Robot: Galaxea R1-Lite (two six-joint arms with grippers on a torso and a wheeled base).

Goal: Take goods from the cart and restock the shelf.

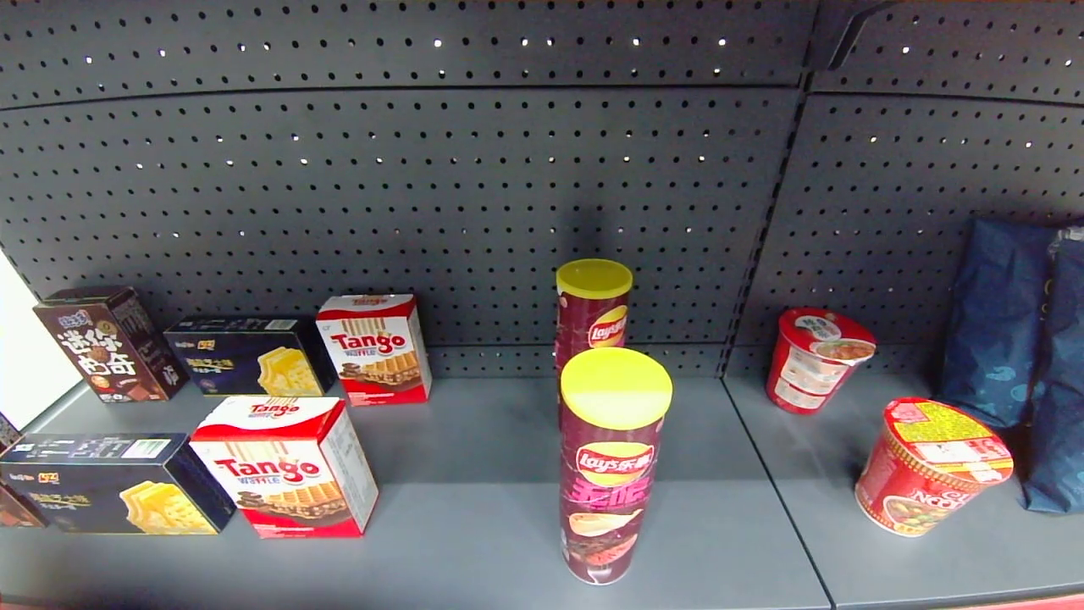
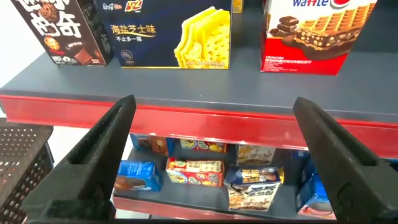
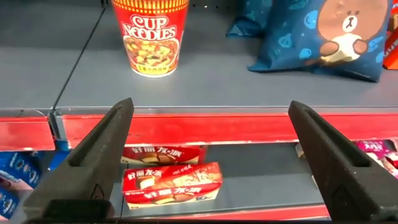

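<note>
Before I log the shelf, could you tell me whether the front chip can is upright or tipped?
Upright: the front chip can stands on its base, yellow lid on top.

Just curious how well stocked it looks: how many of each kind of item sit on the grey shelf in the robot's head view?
Rectangular cardboard snack boxes: 5
Tall maroon chip cans with yellow lids: 2
Red cup-noodle tubs: 2
Dark blue soft bags: 2
Total: 11, not counting a partial box cut off at the left edge.
</note>
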